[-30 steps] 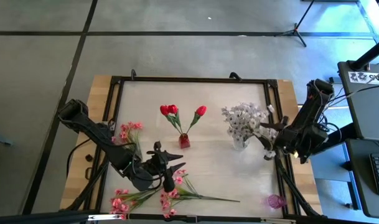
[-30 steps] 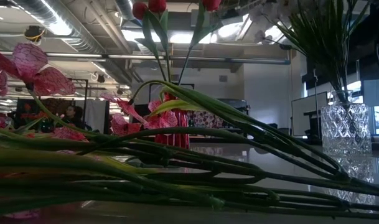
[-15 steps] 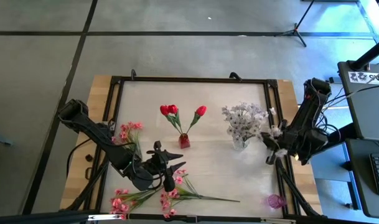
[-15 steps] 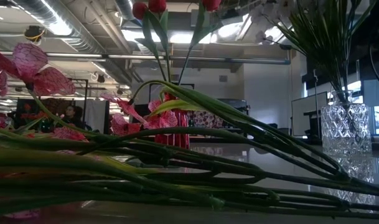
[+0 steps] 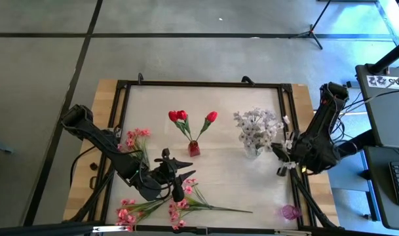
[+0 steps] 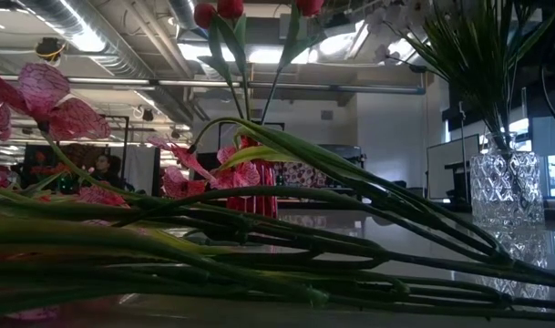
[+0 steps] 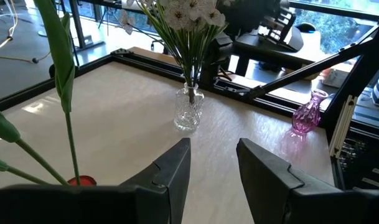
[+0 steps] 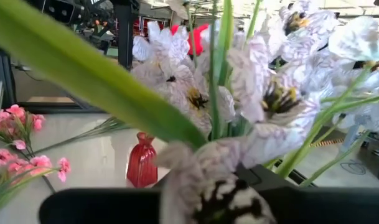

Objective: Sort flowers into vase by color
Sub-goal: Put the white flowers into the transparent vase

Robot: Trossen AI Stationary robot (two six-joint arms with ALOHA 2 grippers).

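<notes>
View from above. My right gripper (image 5: 285,156) hangs at the right edge of the table (image 5: 219,111), just beside the clear glass vase (image 5: 253,150) that already holds the white flowers (image 5: 257,124). A white sprig (image 5: 289,139) lies against this gripper, and in my right wrist view its petals (image 8: 208,186) fill the space ahead of my fingers; I judge that my jaws are clamped on its stem, though the contact itself is hidden by blossom.

My left gripper (image 5: 175,172) waits high over the near left part of the table, jaws apart and empty, as the gap between its two fingers (image 7: 170,171) shows in the left wrist view. It sits well above the loose pink sprays (image 5: 179,206) lying along the front edge. Another pink spray (image 5: 135,139) lies farther back on the left.

The red vase (image 5: 194,149) stands mid-table with three red tulips (image 5: 183,118) in it. The small pink vase (image 5: 290,212) stands empty at the near right corner, well apart from the pink sprays.

Step in hand, as I judge it: seating the white sprig in the clear vase.

- Keep the stem near upright so its tip finds the narrow mouth.
- Approach from the side that is free of blossoms, to avoid snagging stems already seated.
- Lower slowly; the vase looks light and top-heavy, so a sideways push could tip it.
- Open only once the stem is well inside.
</notes>
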